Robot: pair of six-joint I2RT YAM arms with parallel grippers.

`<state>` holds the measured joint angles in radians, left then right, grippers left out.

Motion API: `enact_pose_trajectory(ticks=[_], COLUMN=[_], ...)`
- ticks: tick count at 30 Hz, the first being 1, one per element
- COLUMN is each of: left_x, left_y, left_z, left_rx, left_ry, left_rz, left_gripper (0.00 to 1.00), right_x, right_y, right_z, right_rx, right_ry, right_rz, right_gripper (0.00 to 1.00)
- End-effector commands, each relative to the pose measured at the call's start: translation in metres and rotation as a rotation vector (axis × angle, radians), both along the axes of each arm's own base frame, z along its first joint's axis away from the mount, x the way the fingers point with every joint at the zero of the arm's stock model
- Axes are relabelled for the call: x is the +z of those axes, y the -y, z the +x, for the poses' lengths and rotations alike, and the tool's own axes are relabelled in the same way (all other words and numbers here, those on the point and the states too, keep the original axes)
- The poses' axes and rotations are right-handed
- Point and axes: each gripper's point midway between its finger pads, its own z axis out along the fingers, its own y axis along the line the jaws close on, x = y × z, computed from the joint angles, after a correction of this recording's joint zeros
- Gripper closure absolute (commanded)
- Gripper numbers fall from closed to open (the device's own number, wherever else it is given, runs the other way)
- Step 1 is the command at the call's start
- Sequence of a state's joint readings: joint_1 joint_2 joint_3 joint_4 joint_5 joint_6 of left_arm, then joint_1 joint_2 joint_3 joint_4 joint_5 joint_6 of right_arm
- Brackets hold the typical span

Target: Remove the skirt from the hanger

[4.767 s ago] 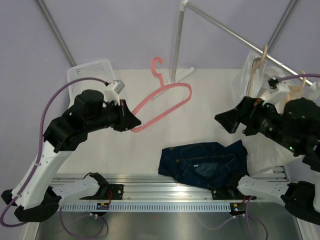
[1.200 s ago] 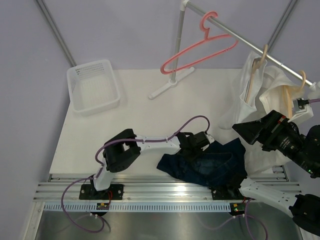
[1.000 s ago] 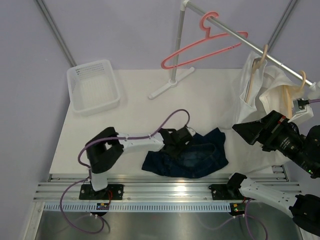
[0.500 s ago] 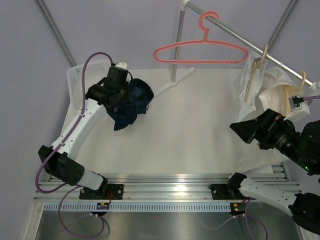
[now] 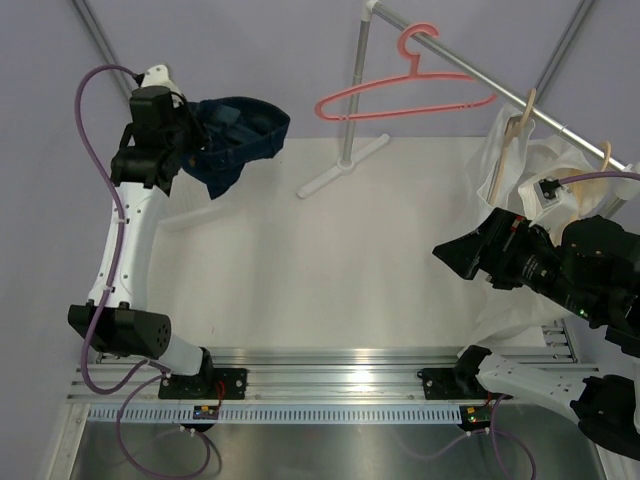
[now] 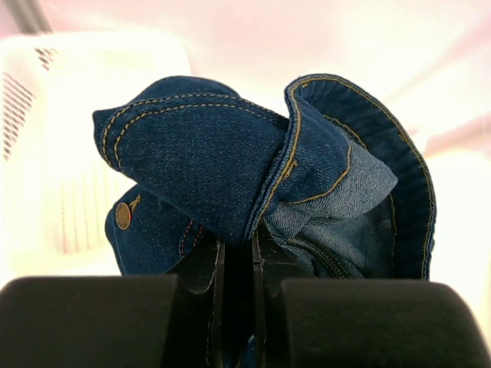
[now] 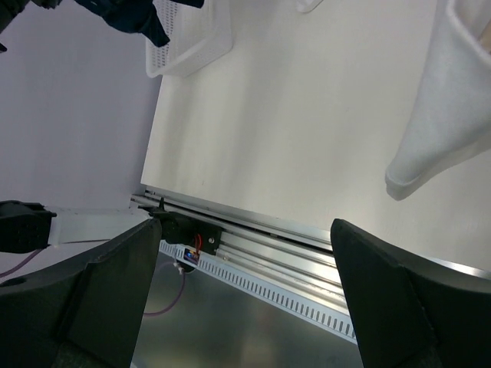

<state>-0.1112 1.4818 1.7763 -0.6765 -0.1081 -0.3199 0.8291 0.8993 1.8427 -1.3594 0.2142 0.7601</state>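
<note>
In the overhead view the left arm (image 5: 118, 230) reaches up to the upper left of the frame, its left gripper (image 6: 238, 257) pinched tight on a fold of the skirt (image 5: 240, 125), while the right arm (image 5: 590, 275) sits folded at the right edge, its right gripper (image 7: 245, 226) spread wide and empty.

The dark blue denim skirt (image 5: 238, 135) is hanging bunched in the air, pinched in the left hand (image 6: 238, 264). The pink hanger (image 5: 416, 70) is hanging bare, tilting, on the rail (image 5: 470, 66).
</note>
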Motion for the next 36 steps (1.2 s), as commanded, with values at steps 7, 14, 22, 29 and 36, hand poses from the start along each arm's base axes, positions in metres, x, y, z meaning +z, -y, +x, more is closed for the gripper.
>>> enact_pose_trajectory(ticks=[7, 14, 22, 29, 36], left_x=[0.051, 0.013, 0.035, 0.035, 0.041], left_y=[-0.044, -0.051, -0.047, -0.059, -0.074], left_z=[0.054, 0.066, 0.065, 0.059, 0.062], left_rx=[0.065, 0.111, 0.090, 0.247, 0.427], left_ry=[0.258, 0.200, 0.270, 0.228, 0.262], left_rz=[-0.302, -0.420, -0.437, -0.198, 0.027], left_gripper=[1.00, 1.00, 1.00, 1.00, 1.00], right_x=[-0.036, -0.033, -0.035, -0.031, -0.039], right_y=[0.006, 0.007, 0.012, 0.012, 0.007], right_z=[-0.016, -0.014, -0.017, -0.016, -0.018], right_rx=[0.047, 0.047, 0.042, 0.042, 0.071], right_ry=[-0.151, -0.142, -0.149, -0.135, -0.167], right_rz=[-0.144, -0.170, -0.175, -0.174, -0.198], right_gripper=[0.00, 0.00, 0.01, 0.00, 0.01])
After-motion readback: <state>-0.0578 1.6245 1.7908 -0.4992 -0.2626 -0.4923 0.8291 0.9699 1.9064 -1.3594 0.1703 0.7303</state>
